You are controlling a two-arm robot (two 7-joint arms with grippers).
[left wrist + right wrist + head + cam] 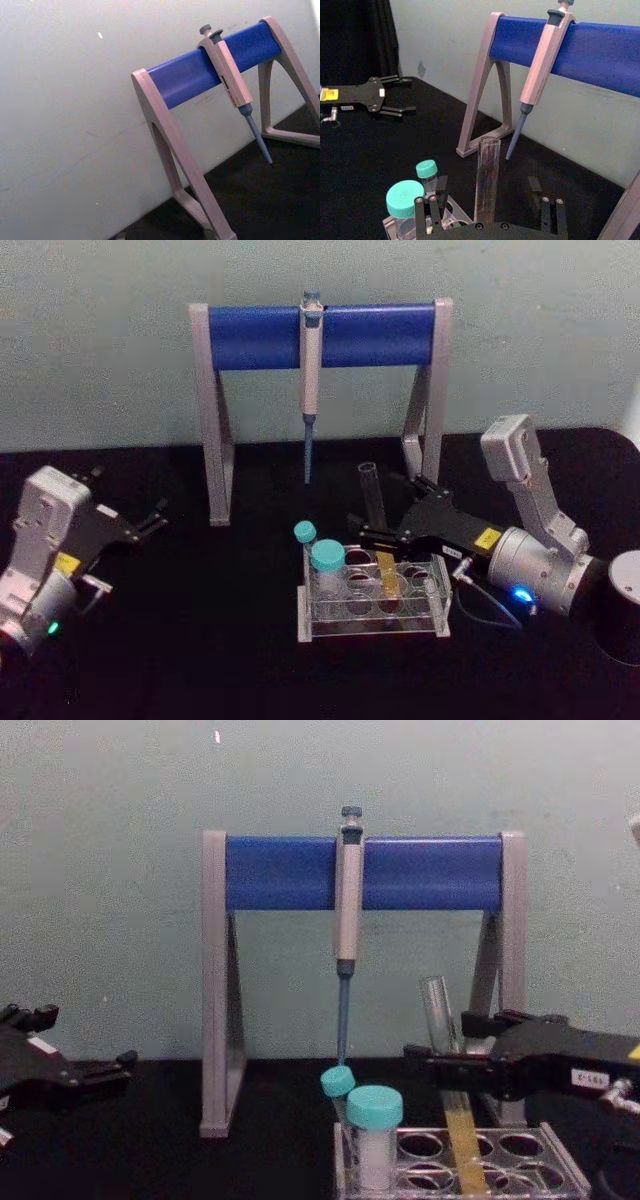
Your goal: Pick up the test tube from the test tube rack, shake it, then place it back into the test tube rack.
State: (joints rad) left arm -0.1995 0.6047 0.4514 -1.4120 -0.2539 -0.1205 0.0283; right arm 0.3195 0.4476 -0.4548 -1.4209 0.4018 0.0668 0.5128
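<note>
**Test tube seated in the rack, bracketed by released jaws**

The test tube (pixel 437 1010) is seen standing slightly tilted in a hole of the test tube rack (pixel 372 628), to the right of the teal-capped tubes (pixel 327 558), with its yellow liquid down among the holes. The right gripper (pixel 487 186) is held around the bare upper glass with its jaws spread and a gap on each side, so nothing is grasped. The left gripper (pixel 153 517) is parked well apart at the left, with its jaws likewise released. Whether the shake is done cannot be told: either the lift, shake and return are all left, or only the withdrawal is.
</note>
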